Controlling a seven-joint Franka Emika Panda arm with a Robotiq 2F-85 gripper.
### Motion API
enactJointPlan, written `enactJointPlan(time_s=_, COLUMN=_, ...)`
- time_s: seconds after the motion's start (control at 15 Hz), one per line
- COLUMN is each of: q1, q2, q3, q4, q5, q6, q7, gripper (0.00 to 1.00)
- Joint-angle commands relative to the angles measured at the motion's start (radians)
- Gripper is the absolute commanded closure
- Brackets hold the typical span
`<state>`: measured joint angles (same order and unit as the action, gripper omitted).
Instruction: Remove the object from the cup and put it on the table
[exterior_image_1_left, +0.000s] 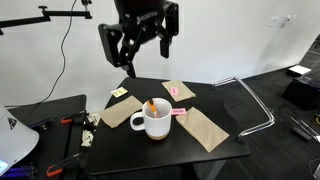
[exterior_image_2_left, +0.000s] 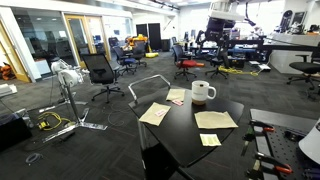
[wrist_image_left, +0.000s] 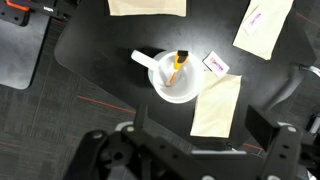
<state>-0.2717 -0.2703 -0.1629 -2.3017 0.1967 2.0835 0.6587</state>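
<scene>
- One gripper hangs well above the cup. Its two fingers are spread wide with nothing between them. In the wrist view the cup appears higher in the picture than the fingertips, not between them.
- One cup, white, stands upright on the black table, with its single loop handle sticking out to one side.
- One object, a thin orange stick, is inside the cup. It leans against the rim at the back of the cup, and its top end pokes just above the rim.
- One small pink item lies flat on the table just beside the cup, on the side away from the handle.
- Three tan paper pieces lie flat around the cup: one near the handle side, one near the opposite side, and one behind the cup, possibly with a small pink mark on it.
- One small yellow note lies farther from the cup, beyond the handle-side paper.
</scene>
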Motion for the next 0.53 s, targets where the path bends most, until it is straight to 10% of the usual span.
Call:
enactJointPlan(time_s=0.0, q1=0.007, q2=0.061, q3=-0.01, q4=0.006, q5=0.036, q6=0.002, q7=0.006, gripper=0.0)
enactJointPlan(time_s=0.47, q1=0.014, q2=0.11, q3=-0.012, q4=-0.002, q5=0.021, q6=-0.002, q7=0.0, gripper=0.0)
